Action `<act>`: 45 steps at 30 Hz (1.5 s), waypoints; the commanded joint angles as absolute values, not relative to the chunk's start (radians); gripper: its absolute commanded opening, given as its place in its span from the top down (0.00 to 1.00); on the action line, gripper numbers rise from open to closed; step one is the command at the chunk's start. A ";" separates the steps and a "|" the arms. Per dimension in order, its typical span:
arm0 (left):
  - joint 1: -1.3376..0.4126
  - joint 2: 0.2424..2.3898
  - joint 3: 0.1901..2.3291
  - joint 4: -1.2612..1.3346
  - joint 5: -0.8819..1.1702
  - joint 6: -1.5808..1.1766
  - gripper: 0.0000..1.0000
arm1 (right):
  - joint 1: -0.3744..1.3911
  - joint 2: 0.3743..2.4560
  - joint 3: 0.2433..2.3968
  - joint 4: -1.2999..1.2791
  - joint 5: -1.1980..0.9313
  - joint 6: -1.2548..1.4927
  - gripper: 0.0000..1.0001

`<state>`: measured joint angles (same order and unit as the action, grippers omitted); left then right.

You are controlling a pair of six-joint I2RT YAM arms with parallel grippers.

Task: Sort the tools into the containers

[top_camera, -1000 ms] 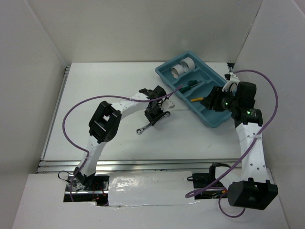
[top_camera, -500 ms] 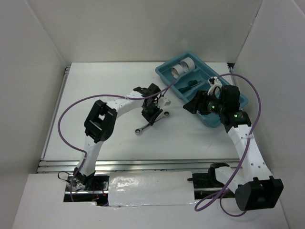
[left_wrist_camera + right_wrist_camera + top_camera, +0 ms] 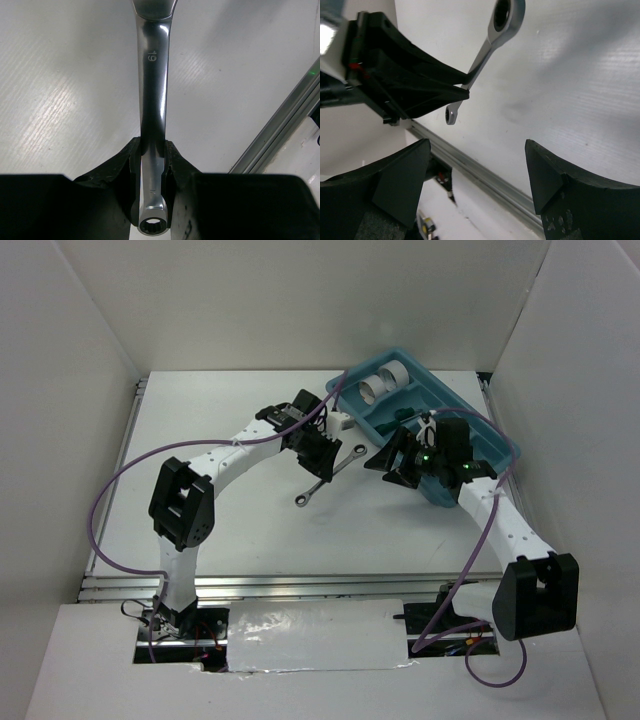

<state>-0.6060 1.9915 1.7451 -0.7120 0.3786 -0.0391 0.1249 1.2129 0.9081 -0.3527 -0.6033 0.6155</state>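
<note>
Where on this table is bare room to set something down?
The far-left corner of the white table, beyond the left arm, is bare; so is the near strip between the arms. It is crowded where the left gripper holding the silver wrench, the right gripper and the teal plastic tray meet.

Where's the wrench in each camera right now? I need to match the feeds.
Top external: wrench near picture centre, slanting.
Left wrist: wrench runs vertically down the middle, ring end at the bottom.
Right wrist: wrench upper centre, diagonal.
Shared landmark: the left gripper clamped on its shank, at the bottom in the left wrist view and at upper left in the right wrist view.
</note>
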 commanded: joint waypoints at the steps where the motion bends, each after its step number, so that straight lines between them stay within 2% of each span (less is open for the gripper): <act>1: -0.604 1.941 1.749 -0.669 0.446 -0.077 1.00 | 0.159 1.264 0.884 -0.247 -0.630 0.771 0.16; 5: -0.604 1.933 1.755 -0.664 0.474 -0.087 1.00 | 0.204 1.327 0.880 -0.204 -0.637 0.856 0.18; 9: -0.604 1.930 1.756 -0.660 0.483 -0.092 1.00 | 0.236 1.382 0.899 -0.179 -0.632 0.908 0.24; 16: -0.607 1.916 1.752 -0.650 0.505 -0.104 1.00 | 0.256 1.485 0.974 -0.175 -0.575 0.923 0.27; 28: -0.633 1.873 1.733 -0.630 0.538 -0.130 1.00 | 0.284 1.578 1.097 -0.225 -0.474 0.942 0.45; 33: -0.655 1.870 1.750 -0.626 0.534 -0.137 1.00 | 0.287 1.589 1.078 -0.199 -0.494 0.951 0.59; 36: -0.667 1.873 1.769 -0.630 0.531 -0.135 1.00 | 0.287 1.589 1.078 -0.192 -0.500 0.948 0.71; 37: -0.670 1.875 1.770 -0.629 0.529 -0.137 1.00 | 0.287 1.588 1.081 -0.193 -0.500 0.945 0.83; 38: -0.675 1.875 1.773 -0.629 0.526 -0.137 1.00 | 0.287 1.583 1.084 -0.198 -0.497 0.936 0.90; 40: -0.675 1.875 1.773 -0.630 0.522 -0.137 1.00 | 0.287 1.572 1.091 -0.216 -0.485 0.913 1.00; 41: -0.675 1.871 1.770 -0.629 0.515 -0.137 1.00 | 0.285 1.557 1.098 -0.225 -0.479 0.888 1.00; 42: -0.675 1.870 1.766 -0.630 0.511 -0.130 0.97 | 0.281 1.542 1.100 -0.244 -0.465 0.876 1.00; 43: -0.673 1.865 1.761 -0.630 0.505 -0.127 0.89 | 0.276 1.542 1.103 -0.253 -0.465 0.867 1.00; 44: -0.670 1.856 1.755 -0.634 0.503 -0.126 0.67 | 0.255 1.522 1.109 -0.259 -0.465 0.847 1.00; 45: -0.669 1.852 1.749 -0.629 0.505 -0.123 0.57 | 0.241 1.511 1.114 -0.277 -0.469 0.833 1.00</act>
